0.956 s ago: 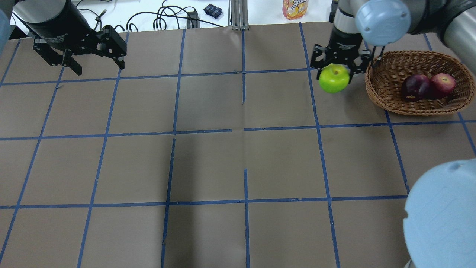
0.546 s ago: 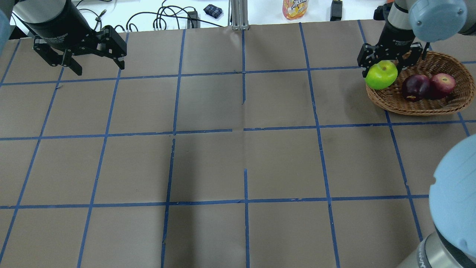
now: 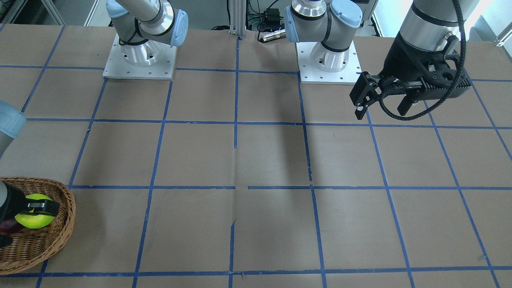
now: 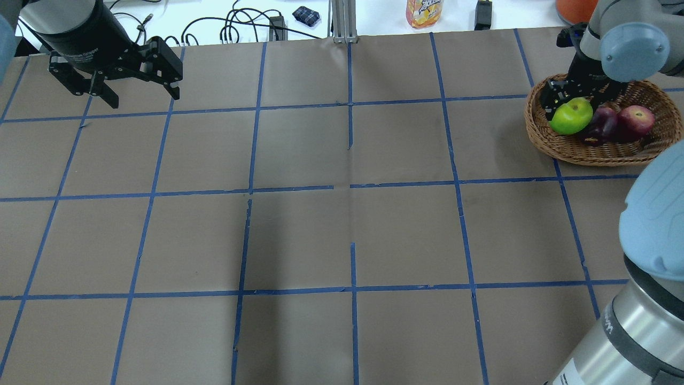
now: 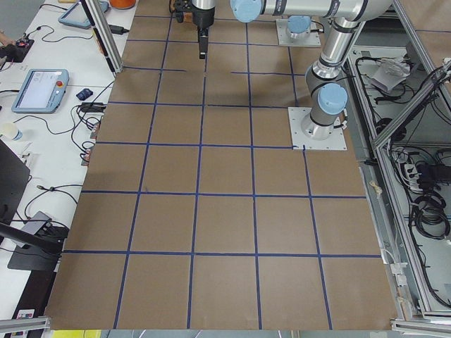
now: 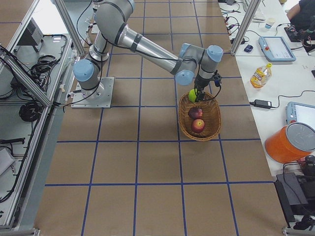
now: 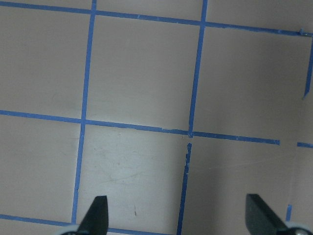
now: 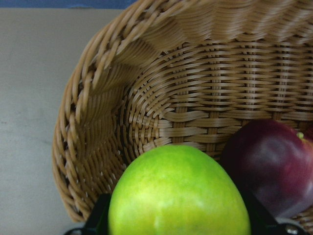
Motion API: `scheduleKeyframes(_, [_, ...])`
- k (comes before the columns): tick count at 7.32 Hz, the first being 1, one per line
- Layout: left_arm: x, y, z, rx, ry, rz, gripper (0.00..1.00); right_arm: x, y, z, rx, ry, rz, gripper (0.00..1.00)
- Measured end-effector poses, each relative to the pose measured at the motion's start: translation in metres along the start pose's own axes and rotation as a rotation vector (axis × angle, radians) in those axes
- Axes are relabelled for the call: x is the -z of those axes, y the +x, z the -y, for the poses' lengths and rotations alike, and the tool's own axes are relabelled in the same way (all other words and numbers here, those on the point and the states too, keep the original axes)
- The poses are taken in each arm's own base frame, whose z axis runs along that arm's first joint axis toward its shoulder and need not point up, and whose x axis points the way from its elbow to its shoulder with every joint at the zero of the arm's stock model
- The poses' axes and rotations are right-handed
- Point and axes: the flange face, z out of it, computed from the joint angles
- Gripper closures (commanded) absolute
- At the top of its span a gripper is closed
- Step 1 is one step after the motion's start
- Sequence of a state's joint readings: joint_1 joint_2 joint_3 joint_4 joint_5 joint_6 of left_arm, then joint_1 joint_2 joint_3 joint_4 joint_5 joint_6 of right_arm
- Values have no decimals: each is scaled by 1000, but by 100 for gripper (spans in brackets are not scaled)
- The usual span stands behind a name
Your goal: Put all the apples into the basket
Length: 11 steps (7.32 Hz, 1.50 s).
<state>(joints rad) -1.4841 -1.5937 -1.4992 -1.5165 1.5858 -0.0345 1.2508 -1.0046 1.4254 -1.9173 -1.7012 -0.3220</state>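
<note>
While the right gripper (image 4: 572, 107) grasps the bright lime-green round apple (image 4: 571, 116) inside the oval light-brown wicker basket (image 4: 604, 155) at far right, the left gripper (image 4: 143, 95) hangs released, far left.

green apple (image 4: 572, 115), apparently maroon apple (image 4: 604, 122), tan woven basket (image 4: 598, 155)

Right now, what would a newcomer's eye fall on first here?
The lime green apple, clamped in the right gripper, hangs inside the wicker basket at the table's far right, beside a maroon apple and a red apple lying there. The left gripper hangs open and empty over the far left corner.
</note>
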Motion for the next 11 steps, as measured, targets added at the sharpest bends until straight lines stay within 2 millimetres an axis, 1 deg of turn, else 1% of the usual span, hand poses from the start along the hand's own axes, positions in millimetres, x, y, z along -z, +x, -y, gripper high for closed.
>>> scheduleKeyframes(1, [-1, 0, -1, 2, -4, 0, 0, -10, 2, 3, 3, -2, 4, 0])
scheduleKeyframes(2, [-3, 1, -3, 2, -10, 1, 0, -10, 3, 3, 8, -1, 4, 0])
scheduleKeyframes(3, [-5, 1, -6, 2, -15, 0, 0, -2, 3, 0, 12, -7, 4, 0])
scheduleKeyframes(4, [-6, 1, -8, 1, -17, -1, 0, 20, 0, -9, 19, -11, 6, 0])
scheduleKeyframes(5, [-6, 1, -9, 2, -17, -1, 0, 62, -16, -28, 38, 0, 10, 0])
scheduleKeyframes(6, [-6, 1, -10, 2, -15, -1, 0, 109, -46, -53, 65, 16, 18, 0])
scheduleKeyframes(7, [-6, 1, -10, 3, -13, -2, 0, 149, -89, -81, 87, 24, 28, 0])
scheduleKeyframes(8, [-6, 1, -10, 3, -11, -3, 0, 177, -129, -111, 99, 23, 32, 0])
scheduleKeyframes(9, [-5, 1, -10, 3, -8, -4, 0, 198, -160, -143, 116, 29, 37, 0])
scheduleKeyframes(10, [-4, 1, -10, 4, -7, -7, 0, 212, -181, -177, 129, 45, 42, 0])
scheduleKeyframes(11, [-4, 1, -10, 13, -7, -12, 0, 224, -192, -212, 130, 64, 43, 0])
